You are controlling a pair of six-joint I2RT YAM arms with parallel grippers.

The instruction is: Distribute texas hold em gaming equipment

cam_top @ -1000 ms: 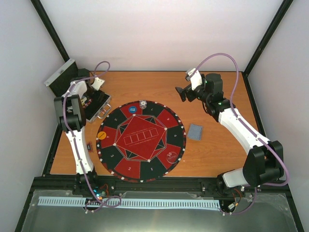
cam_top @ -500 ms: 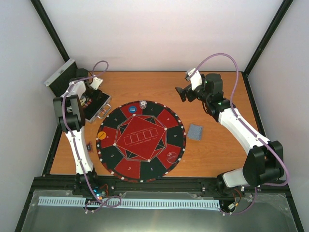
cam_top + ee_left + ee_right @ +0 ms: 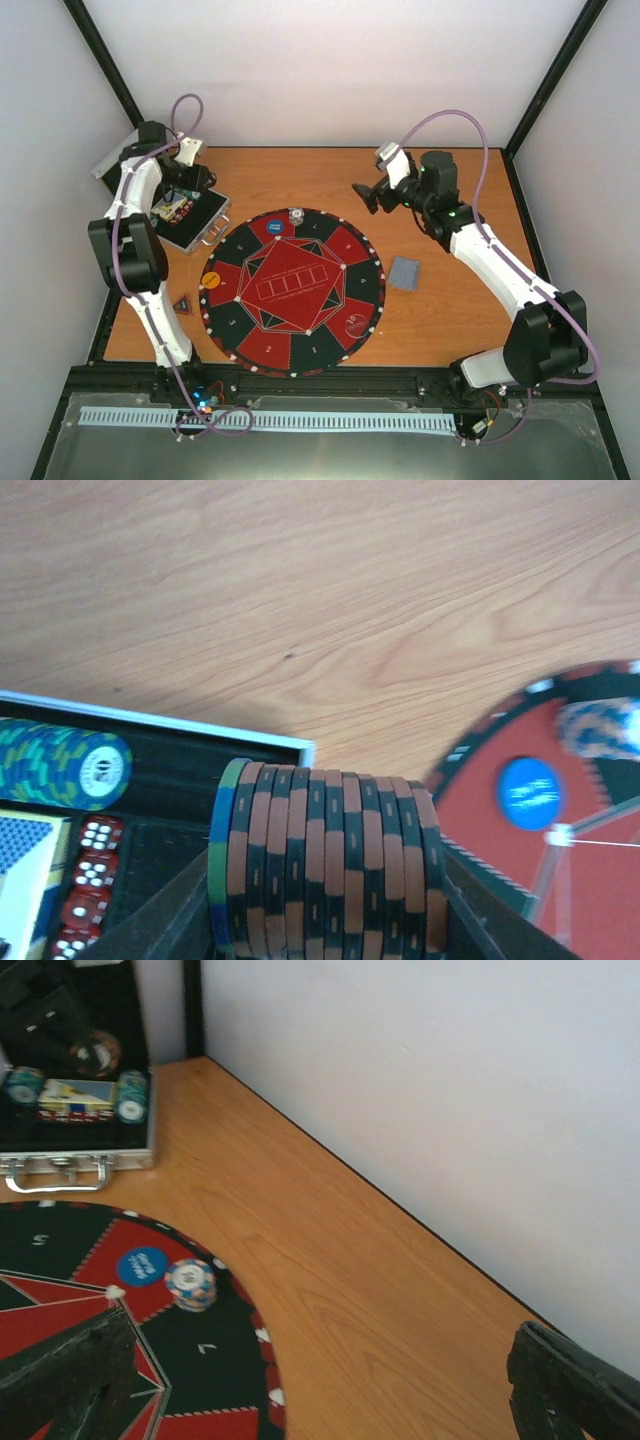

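Note:
My left gripper [image 3: 190,180] hovers over the open silver case [image 3: 203,232], shut on a row of brown-and-black chips [image 3: 325,865] with one blue-green chip at its left end. My left gripper's jaws [image 3: 325,900] press both ends of the row. My right gripper [image 3: 366,196] hangs open above the table beyond the mat's far right rim, its dark fingers [image 3: 65,1380] wide apart and nothing between them. On the mat lie a blue button [image 3: 274,225], a white-blue chip stack [image 3: 297,215] and an orange button [image 3: 211,279]. A grey-blue card deck [image 3: 404,272] lies right of the mat.
The round red-and-black mat [image 3: 290,290] fills the table's middle. In the case I see a green-blue chip roll [image 3: 65,765] and red dice [image 3: 85,880]. A small dark triangular marker [image 3: 183,304] lies left of the mat. White walls close in the back and sides.
My left gripper has shut on the row of chips and risen out of the case, its arm swinging back. The right gripper has drifted slightly left, still open.

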